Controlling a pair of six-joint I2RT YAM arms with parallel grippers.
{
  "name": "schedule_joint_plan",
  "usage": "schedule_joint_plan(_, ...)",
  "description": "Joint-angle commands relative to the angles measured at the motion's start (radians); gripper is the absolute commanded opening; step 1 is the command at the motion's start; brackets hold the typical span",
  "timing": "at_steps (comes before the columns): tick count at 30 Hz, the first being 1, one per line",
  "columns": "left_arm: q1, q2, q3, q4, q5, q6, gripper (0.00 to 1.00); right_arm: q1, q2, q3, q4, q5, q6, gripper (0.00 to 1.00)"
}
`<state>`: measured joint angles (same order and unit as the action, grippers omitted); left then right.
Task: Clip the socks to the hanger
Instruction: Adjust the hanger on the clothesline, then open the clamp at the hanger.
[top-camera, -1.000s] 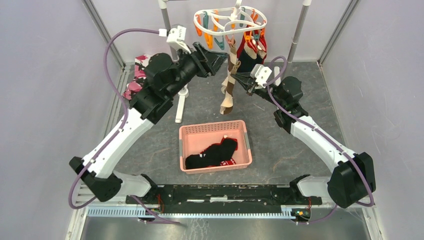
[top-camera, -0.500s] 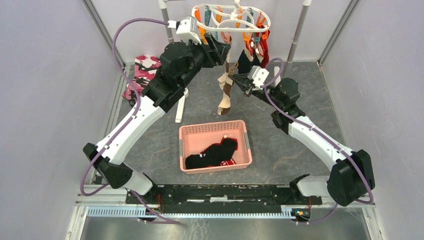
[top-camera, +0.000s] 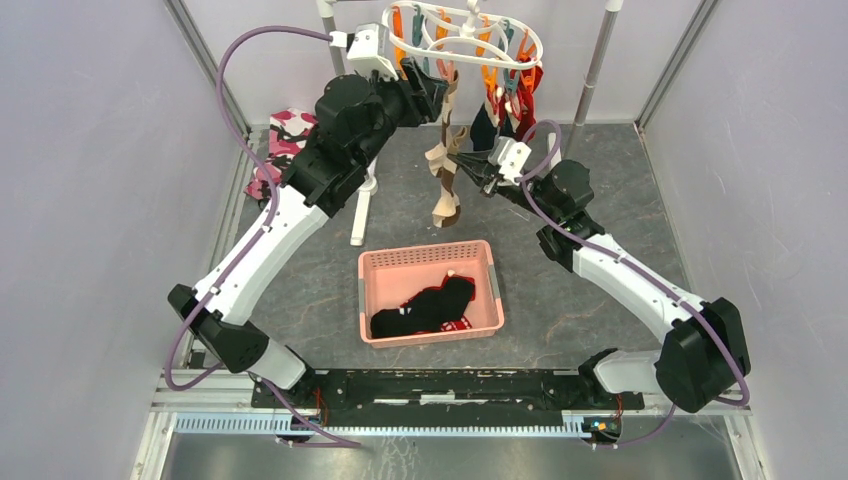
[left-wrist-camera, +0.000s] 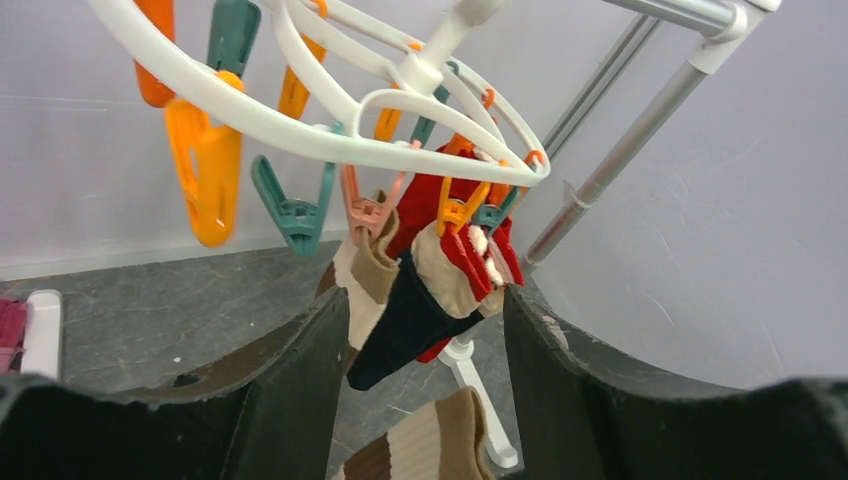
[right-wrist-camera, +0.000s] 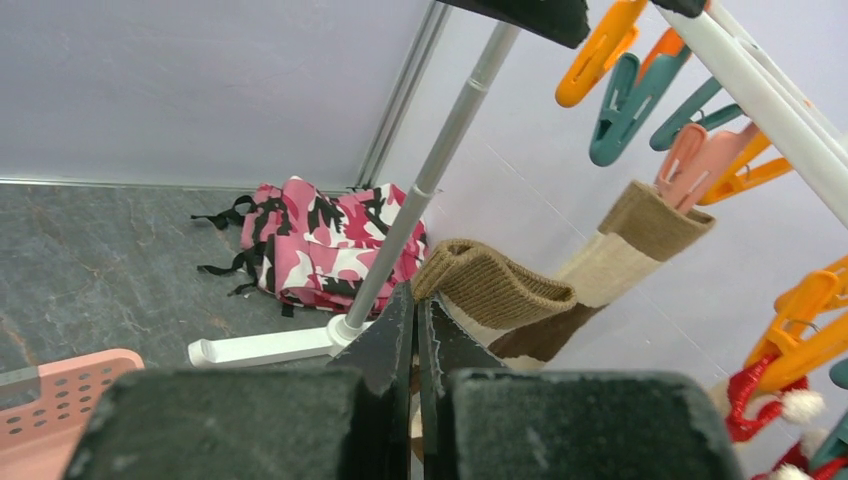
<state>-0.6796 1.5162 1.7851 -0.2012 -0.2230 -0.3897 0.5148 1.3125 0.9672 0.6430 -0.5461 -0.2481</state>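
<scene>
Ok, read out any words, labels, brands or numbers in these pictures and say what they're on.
None can be read.
The hanger, its clips, the striped sock and the pink basket show no lettering.
White marks on the dark socks in the basket are too small to tell.

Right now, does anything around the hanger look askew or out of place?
Nothing spilled or damaged. The hanger is loaded lopsidedly: the socks crowd one side, while the orange clip and teal clip elsewhere hang bare. The right gripper has its jaws shut on a striped sock whose cuff is bent over.
</scene>
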Motion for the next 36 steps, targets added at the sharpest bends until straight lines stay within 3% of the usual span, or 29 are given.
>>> schedule_joint_plan(1, 0.058, 0.006, 0.064, -0.024, 0.074, 0.047, 0.63, 0.019, 0.007, 0.002, 0.054, 0.011, -0.003, 0.0)
schedule_joint_plan(7, 0.127, 0.023, 0.086, -0.04, 0.173, 0.026, 0.62, 0.021, 0.007, 0.004, 0.052, 0.015, -0.007, 0.0)
schedule_joint_plan(17, 0.137, 0.068, 0.084, 0.009, 0.297, -0.065, 0.58, 0.022, 0.009, 0.005, 0.042, 0.023, -0.017, 0.0)
schedule_joint_plan(26, 0.136, 0.09, 0.084, 0.028, 0.226, -0.058, 0.64, 0.022, 0.005, 0.007, 0.034, 0.026, -0.025, 0.0)
schedule_joint_plan(36, 0.136, 0.13, 0.102, 0.058, 0.191, -0.048, 0.63, 0.021, 0.001, 0.007, 0.031, 0.032, -0.031, 0.0)
